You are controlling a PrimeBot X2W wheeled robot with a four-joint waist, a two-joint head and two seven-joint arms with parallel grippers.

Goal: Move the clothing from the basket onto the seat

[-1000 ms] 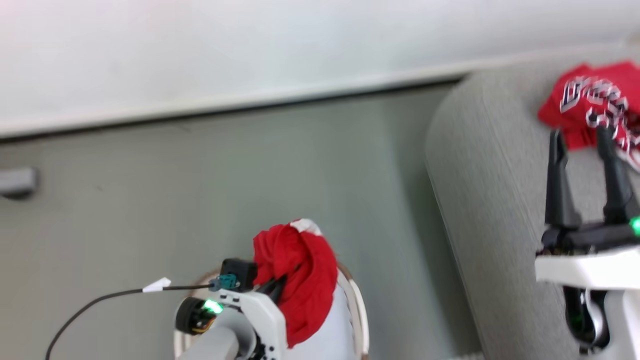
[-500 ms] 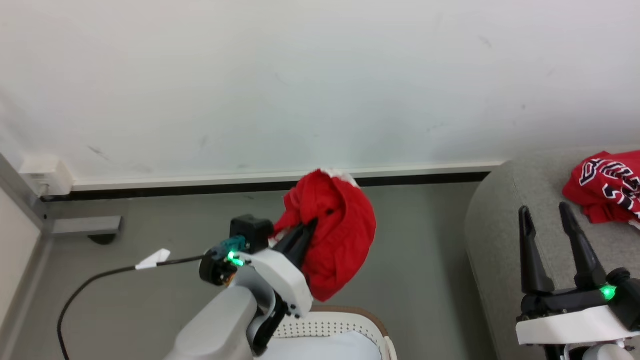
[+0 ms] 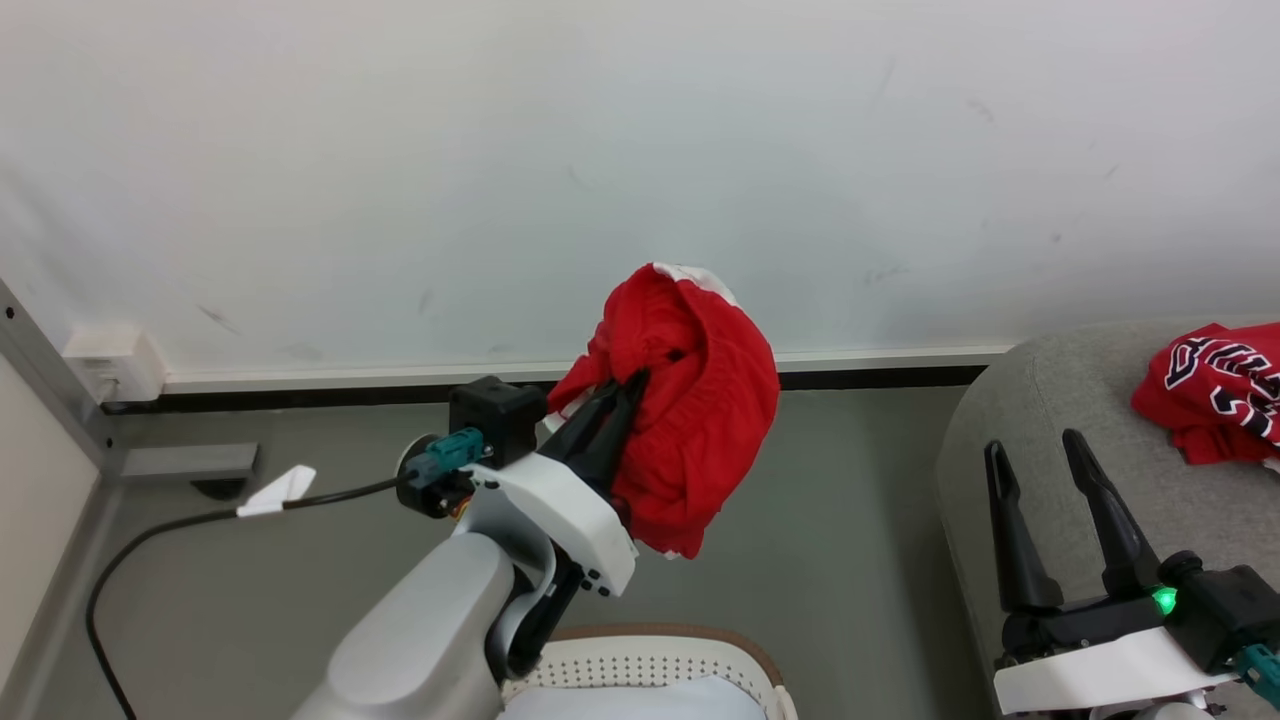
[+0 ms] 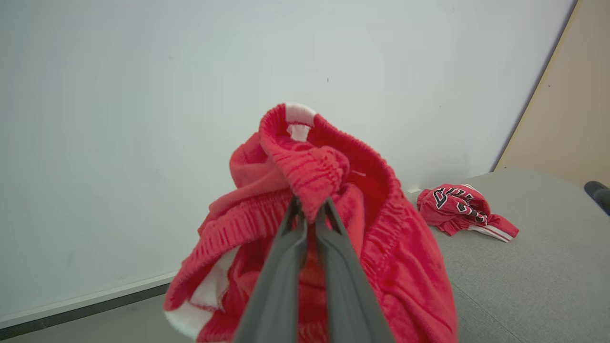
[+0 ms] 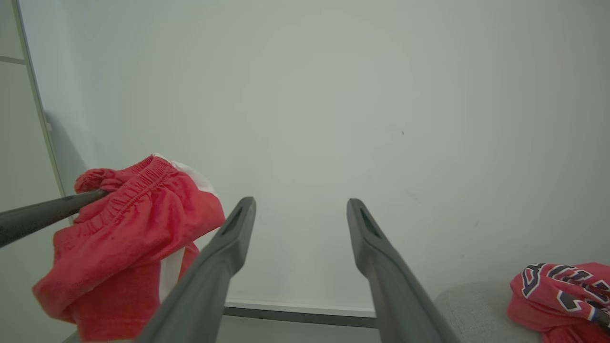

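Red shorts (image 3: 690, 420) hang in the air from the left gripper (image 3: 625, 395), raised clear of the basket (image 3: 700, 640) and well apart from the seat (image 3: 1050, 400).
The left gripper's fingers are pinched tight on the bunched elastic waistband, and the rest droops in front of the white wall (image 3: 600, 150). White fabric (image 3: 640, 700) lies in the perforated, brown-rimmed basket. A red lettered jersey (image 3: 1215, 385) lies crumpled on the grey seat. The right gripper (image 3: 1034, 447) hovers at the seat's edge, fingers spread wide, holding nothing.
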